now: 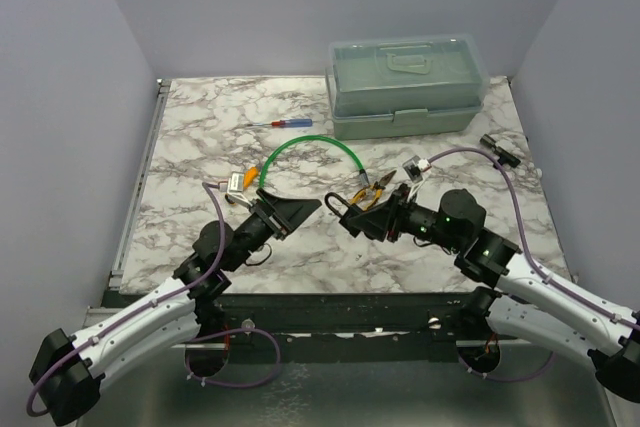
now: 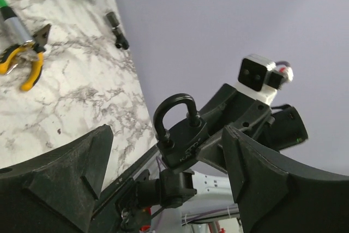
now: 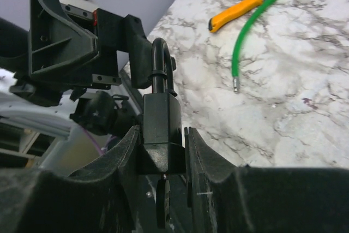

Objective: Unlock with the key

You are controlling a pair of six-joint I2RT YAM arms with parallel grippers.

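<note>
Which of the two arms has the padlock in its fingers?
The right gripper: its fingers clamp the body of the black padlock on both sides. The left gripper has its fingers wide apart, holding nothing.

My right fingers [image 3: 207, 173] look like matt, grainy black plastic. The padlock [image 3: 162, 118] is smooth satin black, its shackle [image 3: 158, 61] glossy. The table [image 3: 283, 96] is marbled, faintly shiny; the toolbox [image 1: 405, 87] is cloudy translucent plastic.

The padlock [image 2: 182, 140] bears faint raised lettering on its dark body, too blurred to read. No other text, number or sign is legible.
</note>
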